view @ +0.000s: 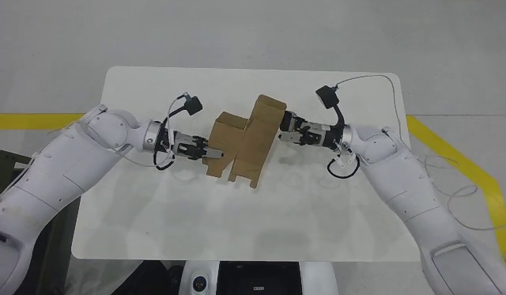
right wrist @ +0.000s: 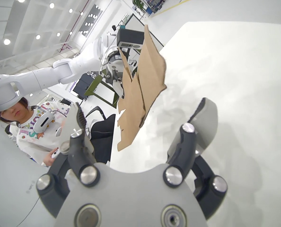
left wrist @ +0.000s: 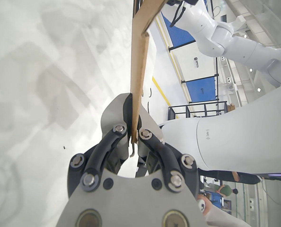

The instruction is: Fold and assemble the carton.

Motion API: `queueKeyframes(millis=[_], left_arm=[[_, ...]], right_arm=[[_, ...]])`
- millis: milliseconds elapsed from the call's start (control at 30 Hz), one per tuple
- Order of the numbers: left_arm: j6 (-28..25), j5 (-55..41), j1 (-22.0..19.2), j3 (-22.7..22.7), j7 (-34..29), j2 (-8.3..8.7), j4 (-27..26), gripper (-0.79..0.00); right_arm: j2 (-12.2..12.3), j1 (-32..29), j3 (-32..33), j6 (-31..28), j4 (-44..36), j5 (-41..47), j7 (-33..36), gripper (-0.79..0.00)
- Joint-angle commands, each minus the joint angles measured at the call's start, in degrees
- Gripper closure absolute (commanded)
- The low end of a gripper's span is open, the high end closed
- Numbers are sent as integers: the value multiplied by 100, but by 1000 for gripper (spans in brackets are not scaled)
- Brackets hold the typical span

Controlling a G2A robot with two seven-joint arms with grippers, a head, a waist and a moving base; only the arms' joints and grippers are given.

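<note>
1. Your left gripper (view: 202, 149) is clenched on one edge of the flat-panelled brown cardboard carton (view: 245, 141). In its wrist view, a single panel edge runs straight down between the two pads and is pinched on both faces.
2. The carton extends ahead of those jaws, standing roughly on edge above the white, round-cornered table (view: 158, 216). It is partly opened: two panels meet at an angle along a crease, and notched flaps hang free at one end.
3. Your right gripper (right wrist: 140, 111) is released, with its jaws spread wide. The carton lies ahead of them, beyond the fingertips, with nothing between the pads. From above, this gripper sits just beside the carton edge opposite the left gripper's hold. You cannot confirm contact there.
4. Progress is judged to be early. The carton is secured on one side only. It has no squared box form, and no flap is tucked or locked. You still have to open the body square, fold the flaps and close them.
5. Several things are not determinable:
   - which panel the left jaws hold;
   - whether the lower edge touches the table;
   - the carton's far end, which is cut off in the left wrist view.
</note>
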Motion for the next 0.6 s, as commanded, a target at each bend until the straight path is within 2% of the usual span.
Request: queueKeyframes(millis=[0,267,333,367,400,433,500,533,567], left_arm=[[110,0,-33,92,-108,38,-94,0],[360,-225,-213,432,-359,178,-478,0],[391,-224,-270,529,-389,204,-564,0],[397,-238,-296,578,-396,216,-600,0],[402,-268,-321,624,-401,228,-624,0],[409,-289,-350,671,-407,240,-648,0],[410,-336,-405,759,-409,262,-688,0],[403,-350,-432,802,-402,273,-699,0],[394,-360,-458,847,-393,284,-710,0]], right_arm=[[61,-37,-28,197,-124,70,203,-785],[285,-132,-355,616,-640,394,623,-785],[326,-129,-452,636,-705,505,643,-720],[347,-122,-506,653,-719,541,659,-588],[368,-108,-565,679,-734,573,686,-545],[390,-97,-616,691,-739,616,698,-391],[435,-71,-709,698,-749,702,704,-296],[459,-57,-750,694,-757,738,701,-219],[484,-44,-793,691,-763,763,697,-191]])
